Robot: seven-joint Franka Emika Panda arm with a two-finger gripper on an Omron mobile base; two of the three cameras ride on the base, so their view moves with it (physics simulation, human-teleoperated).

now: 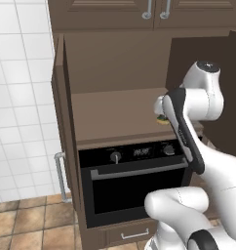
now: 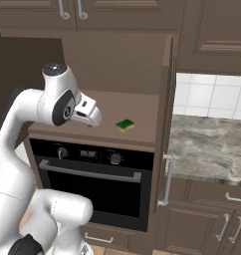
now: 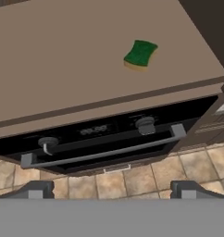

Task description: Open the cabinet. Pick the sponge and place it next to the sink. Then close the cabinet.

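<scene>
So the cabinet [image 2: 165,89] is already open, both doors swung out to the sides. One door runs edge-on down the left of the left base view, and the other stands edge-on right of centre in the right base view, its long silver handle [image 2: 167,180] hanging low. That leaves the plain brown shelf [image 1: 110,114] wide open from the front, which is the point: the arm needs a clear way in.

The sponge [image 3: 140,54] sits flat on that shelf, green face up with the yellow layer underneath, in the upper right of the hand view. In the right base view it's just right of centre, near the shelf's front edge and not far from the right door. Nothing's touching it.

The gripper [image 3: 109,189] has its fingers [image 3: 36,190] spread about as wide as they go and holds nothing. The two tips poke up at the bottom of the hand view, with the black oven [image 3: 104,139] and the tiled floor [image 3: 146,173] beyond them. The hand is pulled back from the shelf and looking down across it, so my guess is it's lining up the reach. Next it would have to move forward and over to the sponge's side, then come down on it. Since the sponge is tiny and flat, the fingers would need to drop right to the shelf surface to catch it.
</scene>
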